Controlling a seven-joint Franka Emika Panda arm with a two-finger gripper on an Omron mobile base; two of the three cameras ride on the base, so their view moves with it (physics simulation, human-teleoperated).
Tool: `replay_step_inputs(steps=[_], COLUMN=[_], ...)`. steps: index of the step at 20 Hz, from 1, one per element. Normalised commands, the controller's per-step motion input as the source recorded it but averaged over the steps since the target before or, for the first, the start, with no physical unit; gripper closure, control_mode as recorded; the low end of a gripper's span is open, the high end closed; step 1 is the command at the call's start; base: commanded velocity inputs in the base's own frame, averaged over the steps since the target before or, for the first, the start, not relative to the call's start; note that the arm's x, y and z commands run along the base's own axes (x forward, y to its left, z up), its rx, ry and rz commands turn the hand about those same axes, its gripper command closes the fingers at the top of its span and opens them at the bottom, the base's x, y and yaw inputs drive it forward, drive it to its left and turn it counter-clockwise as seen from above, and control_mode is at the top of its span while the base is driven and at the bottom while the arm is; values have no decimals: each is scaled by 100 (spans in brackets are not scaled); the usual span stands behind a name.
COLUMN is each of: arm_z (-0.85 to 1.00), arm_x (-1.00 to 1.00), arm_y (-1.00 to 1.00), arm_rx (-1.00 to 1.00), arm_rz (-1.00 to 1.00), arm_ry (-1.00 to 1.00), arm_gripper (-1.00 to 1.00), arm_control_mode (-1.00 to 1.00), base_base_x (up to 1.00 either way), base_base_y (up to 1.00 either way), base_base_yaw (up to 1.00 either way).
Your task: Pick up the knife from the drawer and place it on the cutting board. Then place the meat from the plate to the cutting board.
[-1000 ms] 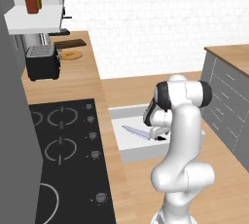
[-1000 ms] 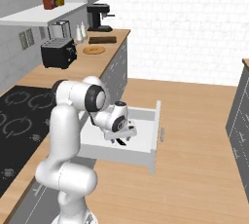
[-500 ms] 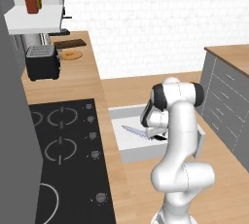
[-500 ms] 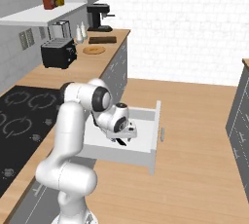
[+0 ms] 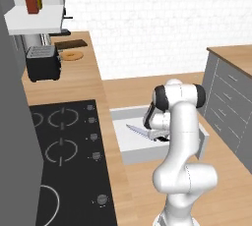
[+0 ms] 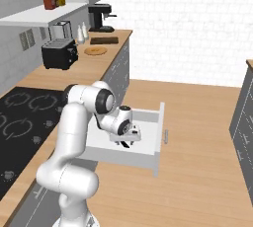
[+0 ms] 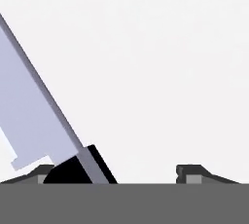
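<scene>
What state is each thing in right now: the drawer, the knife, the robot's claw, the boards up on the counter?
drawer: pulled open.
knife: lying flat inside the drawer, not lifted.
gripper: down in the drawer, jaws apart around the knife handle.
cutting board: on the far counter, nothing on it.
plate: on the counter beside the cutting board; the meat is too small to make out.

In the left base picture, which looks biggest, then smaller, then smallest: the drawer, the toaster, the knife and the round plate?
1. Drawer, clearly biggest.
2. Toaster.
3. Knife: long but thin, its handle partly hidden behind the arm.
4. Plate, smallest, though it sits farthest from the camera, so knife versus plate is unsure.
</scene>
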Motion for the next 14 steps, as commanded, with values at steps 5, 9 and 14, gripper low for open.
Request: replay_step_inputs(steps=[5, 9, 14], arm_z=[-4, 0, 68], arm_x=[0, -13, -31], arm_y=[3, 0, 4], arm_rx=[-1, 0, 0], arm_rz=[0, 0, 0], arm_ry=[3, 0, -11], arm_gripper=[100, 100, 100], arm_control_mode=[-100, -100, -100], base_base_x=[0, 0, 0], base_base_y=[0, 0, 0], base_base_yaw=[0, 0, 0])
